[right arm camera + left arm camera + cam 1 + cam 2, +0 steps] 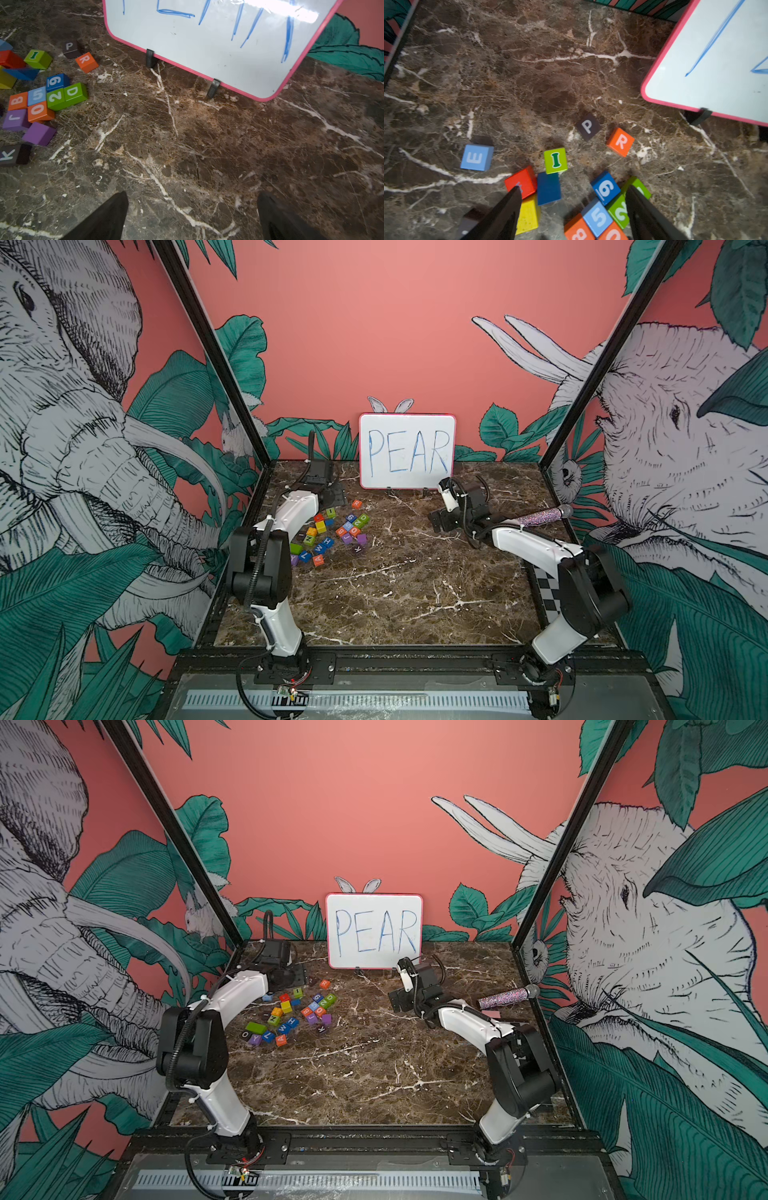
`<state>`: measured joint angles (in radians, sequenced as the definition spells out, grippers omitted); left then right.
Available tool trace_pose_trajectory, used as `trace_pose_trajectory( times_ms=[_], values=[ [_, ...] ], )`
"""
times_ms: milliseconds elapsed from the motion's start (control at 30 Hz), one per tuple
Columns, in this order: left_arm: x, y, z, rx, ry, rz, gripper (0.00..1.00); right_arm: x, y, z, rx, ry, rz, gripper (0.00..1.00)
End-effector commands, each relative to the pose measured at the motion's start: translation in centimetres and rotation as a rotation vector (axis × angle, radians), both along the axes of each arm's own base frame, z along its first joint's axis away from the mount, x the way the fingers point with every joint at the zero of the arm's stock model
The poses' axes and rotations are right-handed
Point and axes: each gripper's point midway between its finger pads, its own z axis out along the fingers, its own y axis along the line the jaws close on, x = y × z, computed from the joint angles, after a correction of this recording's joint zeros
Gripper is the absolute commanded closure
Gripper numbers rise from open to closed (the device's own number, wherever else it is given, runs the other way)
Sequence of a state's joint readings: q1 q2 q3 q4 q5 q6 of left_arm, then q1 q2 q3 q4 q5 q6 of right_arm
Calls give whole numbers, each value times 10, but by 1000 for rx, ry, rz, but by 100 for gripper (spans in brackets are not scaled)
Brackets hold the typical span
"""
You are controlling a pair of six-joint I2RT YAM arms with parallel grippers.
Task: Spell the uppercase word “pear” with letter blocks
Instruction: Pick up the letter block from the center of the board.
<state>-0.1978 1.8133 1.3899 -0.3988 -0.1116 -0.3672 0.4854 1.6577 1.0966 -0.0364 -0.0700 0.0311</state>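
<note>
In the left wrist view the dark brown P block (587, 126) and the orange R block (620, 142) lie close together near the whiteboard, and the light blue E block (476, 157) lies apart from them. The orange-red A block (318, 560) sits at the near edge of the pile in a top view. My left gripper (573, 189) hovers open over the far end of the pile with nothing between its fingers. My right gripper (193, 195) is open above bare marble, right of the pile, with P (69, 47) and R (86, 61) in its view.
Several other coloured letter and digit blocks (332, 533) crowd the pile at the table's left. A whiteboard (407, 450) reading PEAR stands at the back. A glittery microphone (544, 515) lies at the right edge, behind the right arm.
</note>
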Motion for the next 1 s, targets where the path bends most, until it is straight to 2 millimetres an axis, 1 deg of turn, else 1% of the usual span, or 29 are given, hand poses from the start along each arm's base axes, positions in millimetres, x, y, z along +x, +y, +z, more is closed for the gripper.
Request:
trace_pose_trajectory(
  times_ms=[0,100,133,200,233,267,400,500,633,833,967],
  values=[
    [1,-8,-5,-54,80,80,24,-1,27,4,21,19,123,1],
    [13,-12,-16,-65,123,109,30,8,49,5,14,-12,175,1],
    [18,-14,-19,-74,126,111,32,11,59,5,24,-30,196,1],
    [25,-17,-23,-83,129,118,33,15,78,6,34,-57,239,1],
    [29,-18,-25,-86,130,121,34,16,87,3,31,-57,262,1],
    [33,-18,-27,-84,133,125,35,22,99,14,40,-83,285,1],
    [44,-20,-32,-83,143,135,41,30,124,17,46,-102,343,1],
    [50,-22,-43,-88,166,141,43,35,132,16,54,-95,358,1],
    [52,-20,-55,-78,190,161,45,37,135,10,51,-83,362,1],
    [57,-15,-65,-71,197,177,46,37,132,-6,25,-46,351,1],
    [58,-10,-71,-65,208,188,45,38,132,-10,25,-36,349,1]
  ],
)
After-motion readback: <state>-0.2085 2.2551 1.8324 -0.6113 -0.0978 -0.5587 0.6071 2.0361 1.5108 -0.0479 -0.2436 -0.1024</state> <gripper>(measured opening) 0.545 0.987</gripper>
